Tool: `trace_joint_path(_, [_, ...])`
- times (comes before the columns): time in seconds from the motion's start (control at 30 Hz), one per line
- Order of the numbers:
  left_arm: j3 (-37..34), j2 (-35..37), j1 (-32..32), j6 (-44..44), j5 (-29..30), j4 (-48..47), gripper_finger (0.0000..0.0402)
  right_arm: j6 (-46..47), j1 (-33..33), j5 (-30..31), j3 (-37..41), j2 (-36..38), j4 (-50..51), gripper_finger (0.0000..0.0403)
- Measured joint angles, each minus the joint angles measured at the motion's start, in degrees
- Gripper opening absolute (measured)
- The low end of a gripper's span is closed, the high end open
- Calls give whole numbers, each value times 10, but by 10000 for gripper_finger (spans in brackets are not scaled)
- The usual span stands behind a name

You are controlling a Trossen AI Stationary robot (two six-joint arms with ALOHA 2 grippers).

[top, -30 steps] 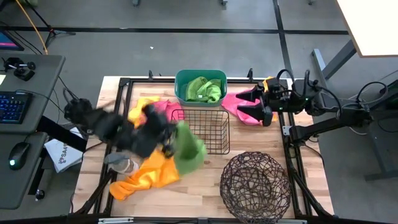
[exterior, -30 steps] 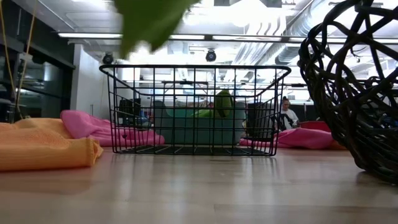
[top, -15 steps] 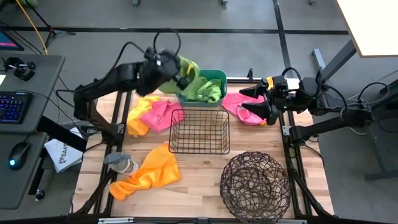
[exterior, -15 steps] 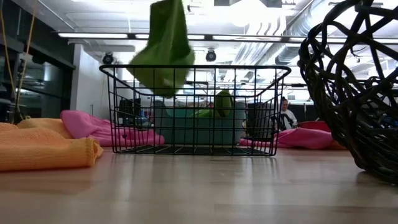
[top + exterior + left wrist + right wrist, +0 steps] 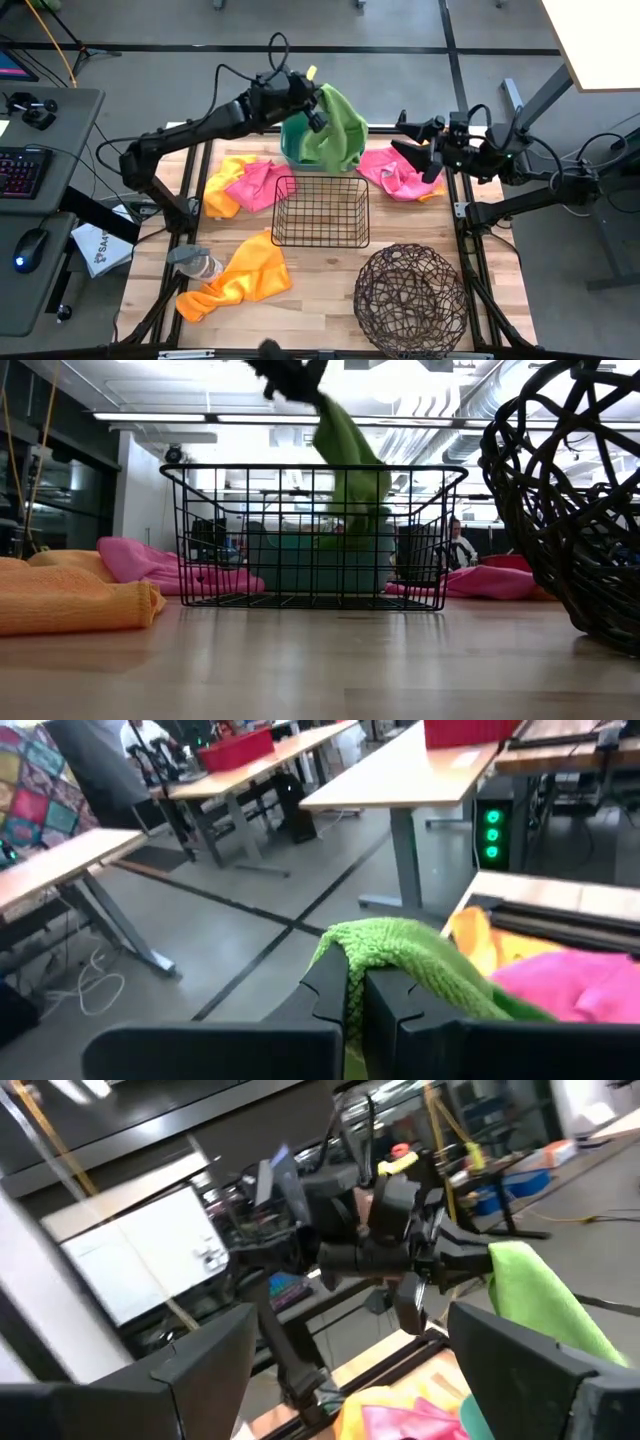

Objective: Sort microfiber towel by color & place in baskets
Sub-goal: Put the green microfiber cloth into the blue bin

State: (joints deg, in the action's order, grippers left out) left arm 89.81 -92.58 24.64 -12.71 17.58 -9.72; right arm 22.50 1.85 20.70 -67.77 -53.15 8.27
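My left gripper (image 5: 318, 108) is shut on a green towel (image 5: 340, 130) high above the teal tub (image 5: 289, 150) at the table's far edge; the towel hides most of the tub. In the low view the towel (image 5: 350, 460) hangs behind the black wire-grid basket (image 5: 312, 535). My right gripper (image 5: 402, 138) hovers open over a pink towel (image 5: 395, 178) at the far right. The black basket (image 5: 322, 210) stands mid-table and the round dark wire basket (image 5: 410, 295) at the near right. Another pink towel (image 5: 255, 182) and orange towels (image 5: 240, 280) lie on the left. My left gripper pinches a bunched upper part of the green towel (image 5: 385, 948) between its two fingers (image 5: 325, 995). The towel hangs slack below the gripper (image 5: 295, 375), clear of the table. Whether its lower end (image 5: 352, 530) touches the tub's contents, I cannot tell.
A plastic bottle (image 5: 195, 262) lies near the left edge beside the orange towel. A second orange towel (image 5: 215, 188) sits under the left pink one. A desk with keyboard and mouse stands off the table's left side. Bare wood shows between the black basket and the near edge.
My left gripper has swung from over the orange towel at mid-left toward the far edge, carrying the green towel, which now hangs over the teal tub. My right gripper has shifted slightly toward the far edge.
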Motion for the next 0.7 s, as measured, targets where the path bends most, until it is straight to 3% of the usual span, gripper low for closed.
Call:
trace_joint_path(0.33, [-110, 0, 75, 29, -19, 40, 0, -10, 0, 18, 0, 0, 0, 323])
trace_joint_path(0.4, [-139, -4, 77, 19, 9, 86, 0, -18, 0, 18, 0, 0, 0, 323])
trace_joint_path(0.53, [-158, -22, 84, -53, 128, 150, 0, -34, 0, 17, 0, 5, 0, 323])
trace_joint_path(0.7, [-109, -19, 96, -156, 123, 201, 0, -55, 0, 17, 0, 18, 0, 323])
